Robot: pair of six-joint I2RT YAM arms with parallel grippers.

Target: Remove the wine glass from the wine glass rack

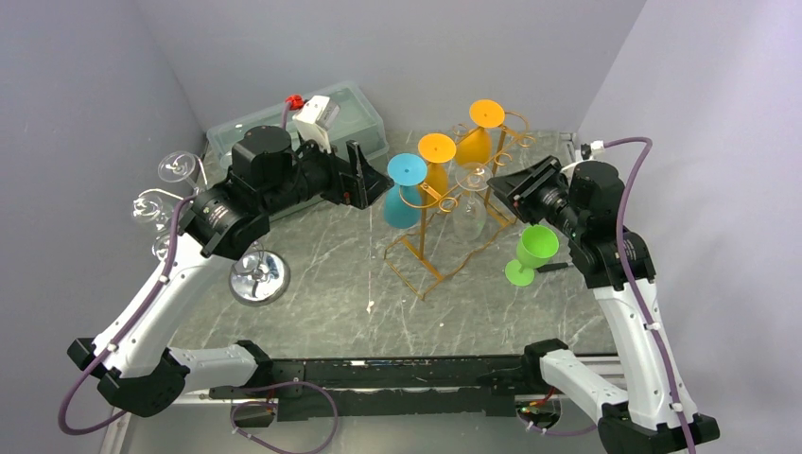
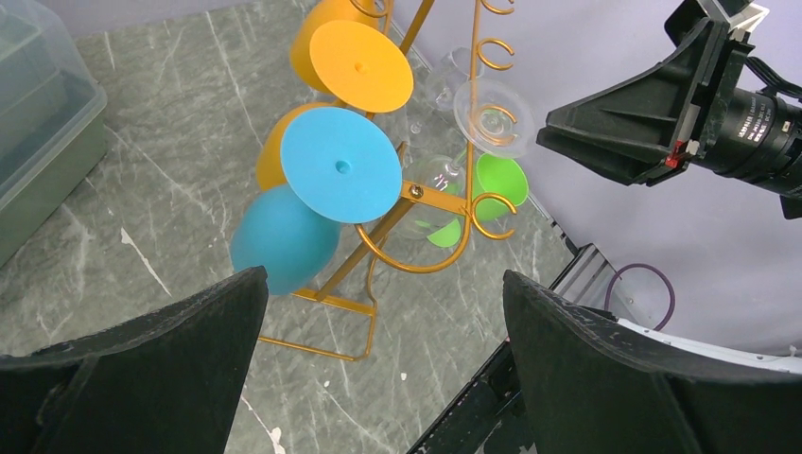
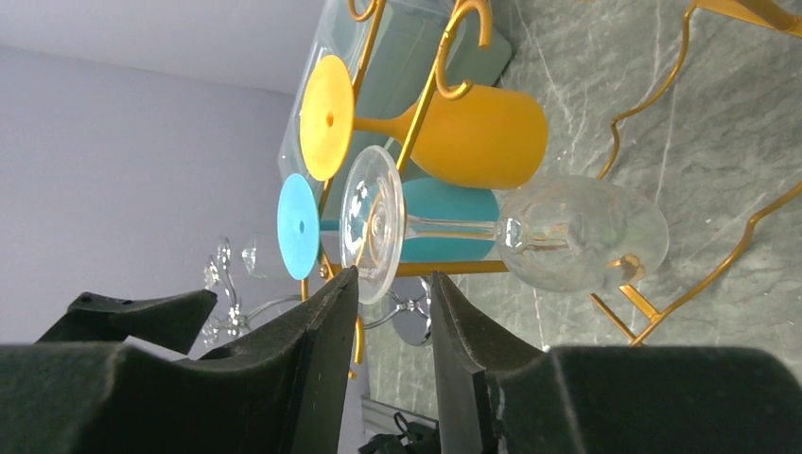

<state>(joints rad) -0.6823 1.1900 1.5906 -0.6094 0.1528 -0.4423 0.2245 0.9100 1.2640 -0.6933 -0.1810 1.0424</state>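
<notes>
The golden wire rack (image 2: 444,200) is seen at the middle of the top view, set on the grey marbled bench (image 1: 322,274). A clear wine glass (image 3: 577,232) is hung upside down from one of its hooks, at the right of the rack in the top view. Its stem and round foot are shown at the centre of the right wrist view.

The right claw (image 3: 392,284) is held at that foot, with its fingers only narrowly apart and the foot's rim at the gap between the tips. Whether the rim is pinched cannot be told.

The left claw (image 2: 383,277) is spread wide and held just beside the rack's left end in the top view, with nothing between its fingers. Directly ahead of it a blue glass (image 2: 284,236) is hung on the rack. Two orange glasses (image 1: 437,156) (image 1: 478,142) are hung further along, toward the upper right of the top view.

A green glass (image 1: 534,248) is stood on its foot on the bench at the right of the top view, just beside the right arm. A chrome stand (image 1: 257,276) with a round base and clear glasses is placed at the left. A translucent lidded box (image 1: 364,113) is set at the upper middle, against the back wall.

In the left wrist view, small white print is visible on the black barrel of the right arm's wrist at the upper right. It is too small to be read.
</notes>
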